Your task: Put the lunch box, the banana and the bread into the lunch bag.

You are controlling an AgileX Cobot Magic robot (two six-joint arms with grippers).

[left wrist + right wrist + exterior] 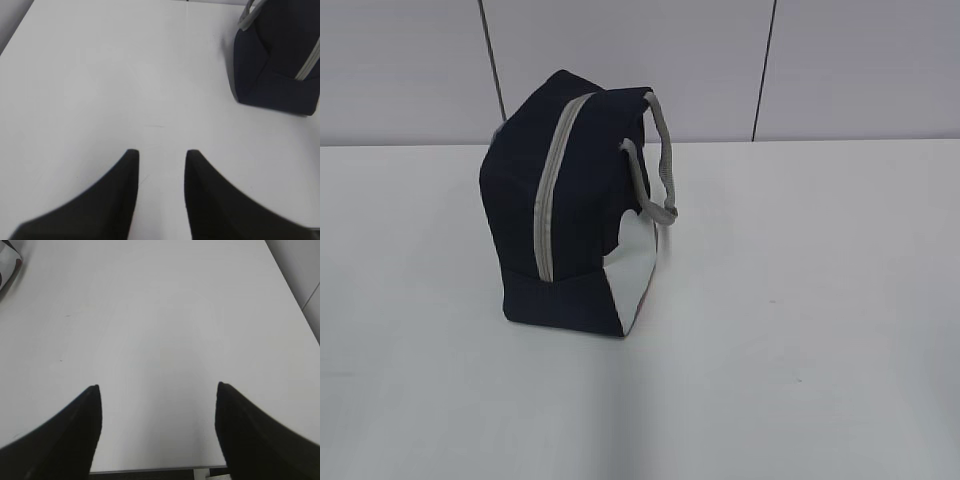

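The navy lunch bag (570, 210) stands on the white table (800, 300) left of centre, its grey zipper (552, 190) closed along the end facing me and its grey handles (663, 165) up at the right. Its dark corner shows at the top right of the left wrist view, lunch bag (275, 60). My left gripper (161, 152) hovers open over bare table, apart from the bag, nothing between its fingers. My right gripper (157, 386) is open wide above bare table near the front edge. The lunch box, the banana and the bread are out of view. Neither arm shows in the exterior view.
A grey panelled wall (720, 60) rises behind the table. The table's front edge (150, 470) lies just under my right gripper. A white patterned edge of something (9, 265) shows at the top left of the right wrist view.
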